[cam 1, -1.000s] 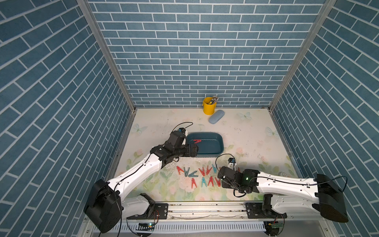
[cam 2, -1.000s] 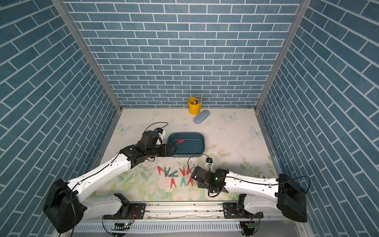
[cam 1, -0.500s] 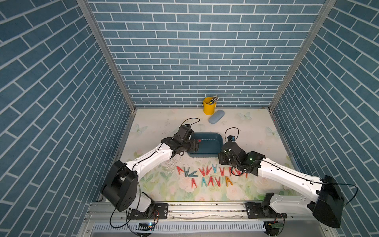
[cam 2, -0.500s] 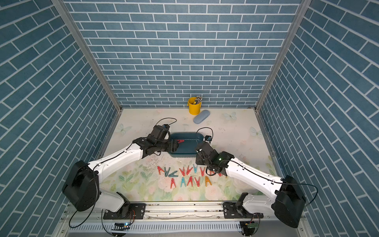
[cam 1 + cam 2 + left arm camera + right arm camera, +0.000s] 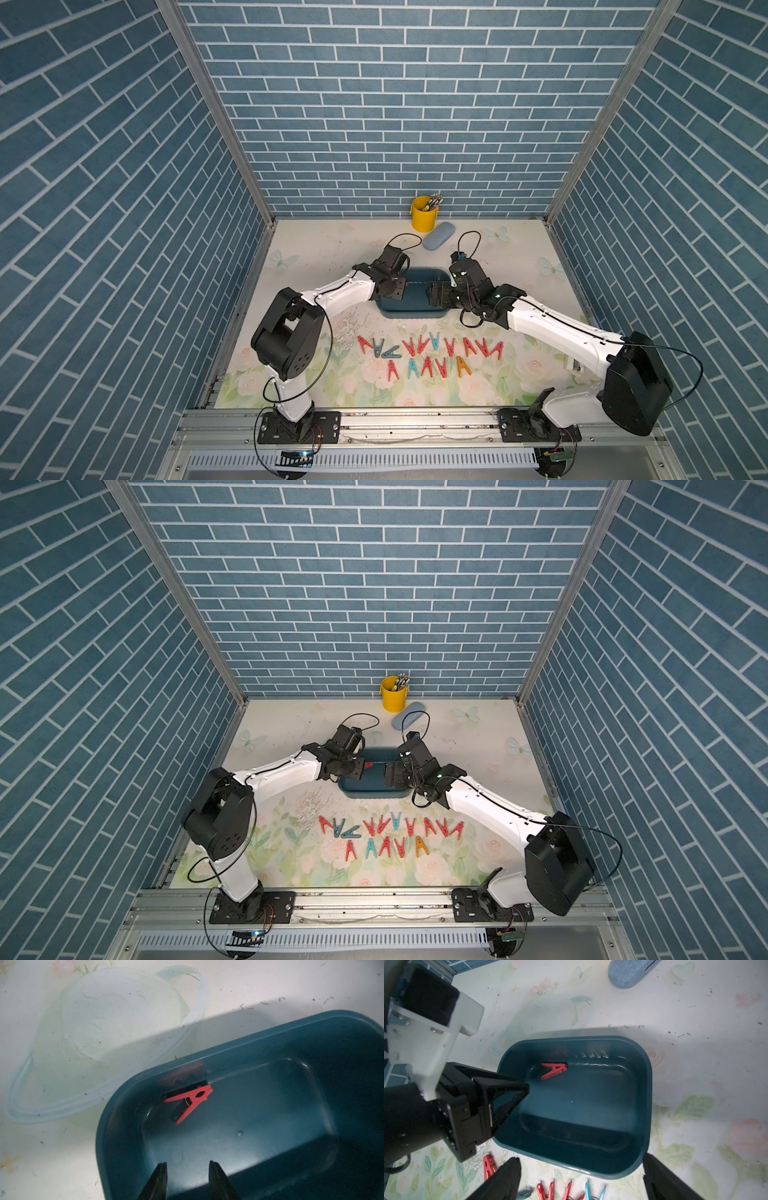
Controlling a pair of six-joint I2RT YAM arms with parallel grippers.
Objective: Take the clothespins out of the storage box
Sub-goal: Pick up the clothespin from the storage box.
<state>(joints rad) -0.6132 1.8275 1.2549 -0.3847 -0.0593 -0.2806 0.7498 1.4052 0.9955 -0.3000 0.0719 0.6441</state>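
Observation:
The dark teal storage box sits mid-table. One red clothespin lies on its floor near a corner. My left gripper hangs over the box's left end, its jaws a little apart with nothing between them; the clothespin is ahead of its tips. My right gripper is wide open above the box's right end, holding nothing. Several red, teal and one orange clothespins lie in two rows in front of the box.
A yellow bucket holding pens and a light blue case stand at the back. Brick walls close in three sides. The arms' rail runs along the front edge.
Both arms have swung in over the box. The left jaws have narrowed. The right gripper left the rows, where an orange clothespin now lies, and has opened wide.

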